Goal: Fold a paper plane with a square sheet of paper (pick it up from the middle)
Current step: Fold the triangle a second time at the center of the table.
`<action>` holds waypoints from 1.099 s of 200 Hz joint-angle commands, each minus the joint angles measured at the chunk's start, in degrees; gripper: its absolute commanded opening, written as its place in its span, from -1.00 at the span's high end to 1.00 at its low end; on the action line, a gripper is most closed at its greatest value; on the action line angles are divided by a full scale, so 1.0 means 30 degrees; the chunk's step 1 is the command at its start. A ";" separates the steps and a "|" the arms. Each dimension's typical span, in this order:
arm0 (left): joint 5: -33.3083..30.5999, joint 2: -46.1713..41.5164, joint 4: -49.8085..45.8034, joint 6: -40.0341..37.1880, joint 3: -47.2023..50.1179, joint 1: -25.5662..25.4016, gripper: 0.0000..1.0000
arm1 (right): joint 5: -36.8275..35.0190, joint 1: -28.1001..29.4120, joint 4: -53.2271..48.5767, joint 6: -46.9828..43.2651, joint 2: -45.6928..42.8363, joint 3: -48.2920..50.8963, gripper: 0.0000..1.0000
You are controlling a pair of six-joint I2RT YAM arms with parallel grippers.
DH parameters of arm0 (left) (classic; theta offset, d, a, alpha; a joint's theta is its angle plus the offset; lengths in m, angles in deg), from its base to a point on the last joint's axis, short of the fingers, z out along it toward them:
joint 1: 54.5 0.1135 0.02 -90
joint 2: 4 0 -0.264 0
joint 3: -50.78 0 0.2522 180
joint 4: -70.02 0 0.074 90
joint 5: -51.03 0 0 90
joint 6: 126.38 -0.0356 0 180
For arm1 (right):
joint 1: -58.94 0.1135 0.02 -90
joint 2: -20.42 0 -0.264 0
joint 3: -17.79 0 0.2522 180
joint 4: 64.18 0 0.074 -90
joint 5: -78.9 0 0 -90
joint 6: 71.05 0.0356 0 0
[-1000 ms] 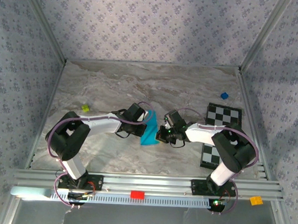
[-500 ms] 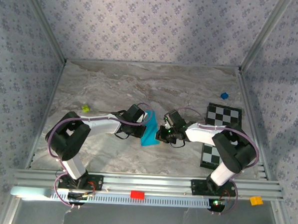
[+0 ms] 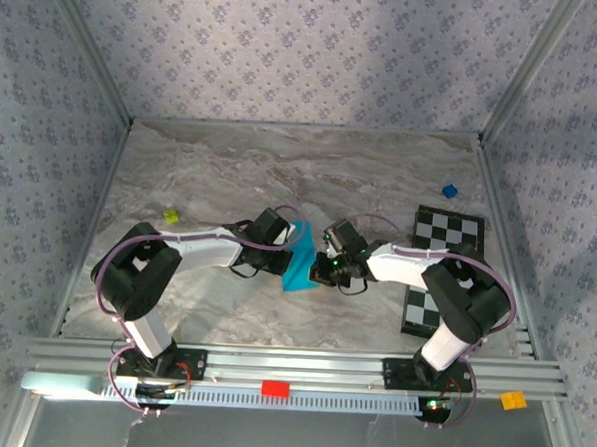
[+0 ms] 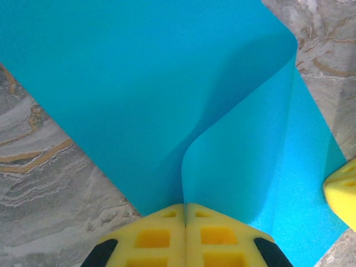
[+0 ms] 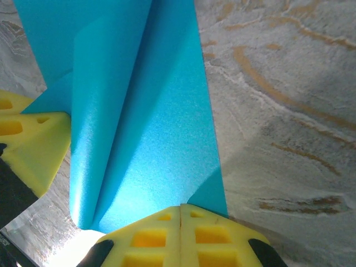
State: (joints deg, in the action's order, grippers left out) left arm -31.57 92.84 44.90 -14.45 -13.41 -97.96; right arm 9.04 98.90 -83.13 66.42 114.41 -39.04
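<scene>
Two grips hold here: the left jaws and the right jaws each pinch an edge of the square sheet of paper (image 3: 298,265), lying half-folded mid-tabletop (image 3: 231,170) between them.

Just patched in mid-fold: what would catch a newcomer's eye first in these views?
The bright cyan-blue sheet of paper, partly folded over itself, sits at the centre of the marble-patterned table. Two pairs of yellow jaws are shut on its edges, the left jaws from the left and the right jaws from the right. A black-and-white checkered board lies at the right, partly under the right arm.
</scene>
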 commanded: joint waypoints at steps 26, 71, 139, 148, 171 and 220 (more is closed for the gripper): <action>-0.0653 -0.0266 0.0005 -0.0682 -0.0661 0.0137 1.00 | -0.1114 0.0067 -0.1911 -0.0439 0.0857 0.0162 0.90; -0.0723 0.0003 -0.0040 -0.0745 -0.0795 0.0154 1.00 | -0.1026 0.0038 -0.1828 -0.0441 0.0924 0.0261 0.91; -0.0617 0.0634 0.0003 -0.0573 -0.0510 0.0143 1.00 | -0.0768 -0.0018 -0.1627 -0.0384 0.1036 0.0222 0.90; -0.0586 0.0680 0.0006 -0.0545 -0.0451 0.0153 1.00 | -0.0748 -0.0022 -0.1566 -0.0397 0.1002 0.0235 0.90; -0.0557 0.0738 0.0152 -0.0540 -0.0197 0.0135 1.00 | -0.0398 -0.0151 -0.0863 -0.0198 0.0742 0.0357 0.88; -0.0353 0.0638 0.0080 -0.0545 -0.0094 0.0159 1.00 | 0.0362 -0.0644 0.2230 0.1196 -0.1285 0.0649 0.84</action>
State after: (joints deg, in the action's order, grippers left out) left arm -32.99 93.85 45.86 -15.52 -14.16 -97.94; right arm 10.20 97.96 -80.99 67.23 113.86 -38.15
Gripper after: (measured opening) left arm 0.043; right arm 0.087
